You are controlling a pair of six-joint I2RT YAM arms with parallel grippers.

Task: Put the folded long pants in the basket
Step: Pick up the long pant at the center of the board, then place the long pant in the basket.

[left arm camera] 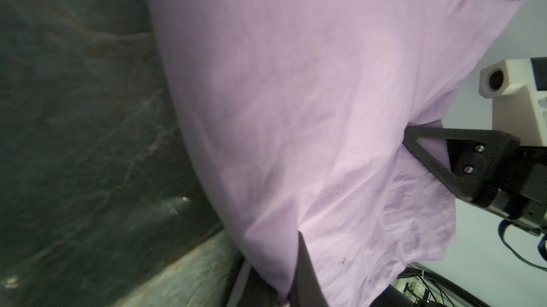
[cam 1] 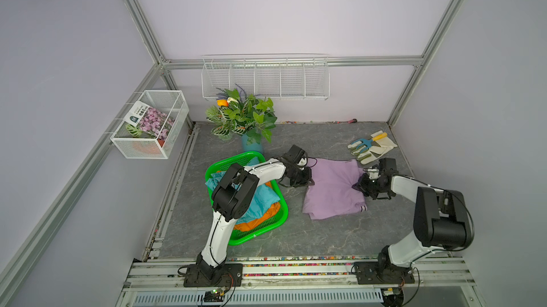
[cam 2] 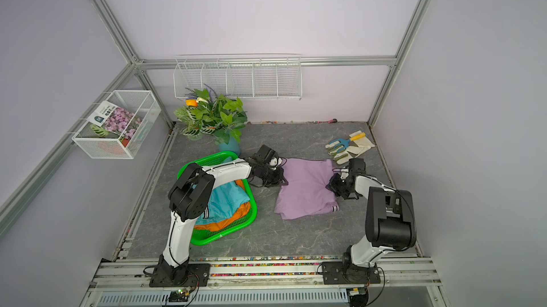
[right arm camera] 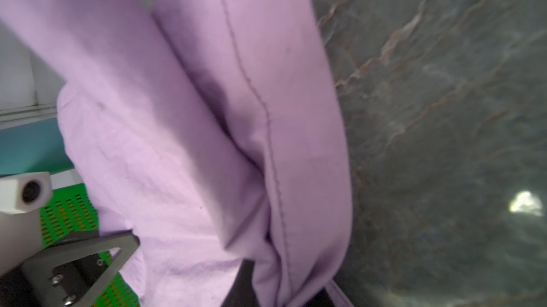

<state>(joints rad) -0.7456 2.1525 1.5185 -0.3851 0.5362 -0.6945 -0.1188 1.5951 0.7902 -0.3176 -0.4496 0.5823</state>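
The grey marbled worktop sits inside lilac walls with an aluminium frame. I have the lavender pants folded near its middle, to the right of the green basket and not in it. My left tool is clenched on the edge of them that faces the basket. In the left wrist view the cloth is pinched between its dark fingers and lifts off the stone there. My right tool is at the opposite edge, clamped on a bunched fold of the same cloth, which the right wrist view shows gathered into its jaws. The teal pants lie in the basket on top of the orange pants, partly under my left arm. Pale work gloves lie near the far right corner, apart from the pants.
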